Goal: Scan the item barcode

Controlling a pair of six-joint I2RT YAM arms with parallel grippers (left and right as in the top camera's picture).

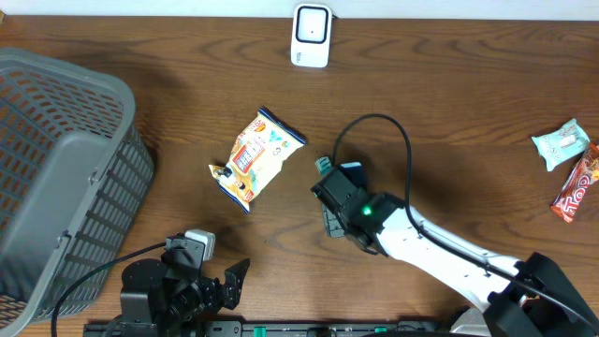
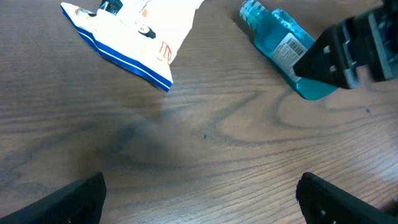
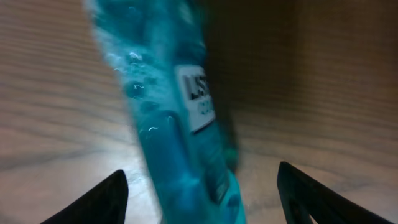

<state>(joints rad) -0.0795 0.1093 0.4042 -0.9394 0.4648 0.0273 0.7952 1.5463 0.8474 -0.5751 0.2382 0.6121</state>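
Observation:
The item between my right fingers is a blue mouthwash bottle [image 3: 168, 118] with a white label, lying on the wooden table. My right gripper [image 3: 202, 199] is open and straddles its lower end, with a gap on each side. From above, the right gripper [image 1: 335, 195] covers most of the bottle [image 1: 325, 165], leaving only its ends showing. The left wrist view shows the bottle [image 2: 283, 50] with its barcode label facing up. The white scanner [image 1: 311, 36] stands at the table's far edge. My left gripper [image 2: 202, 202] is open over bare wood near the front edge.
A yellow and white snack bag [image 1: 255, 157] lies left of the bottle. A grey plastic basket [image 1: 56, 178] fills the left side. Two wrapped sweets [image 1: 571, 168] lie at the far right. A black cable [image 1: 393, 131] loops behind the right arm.

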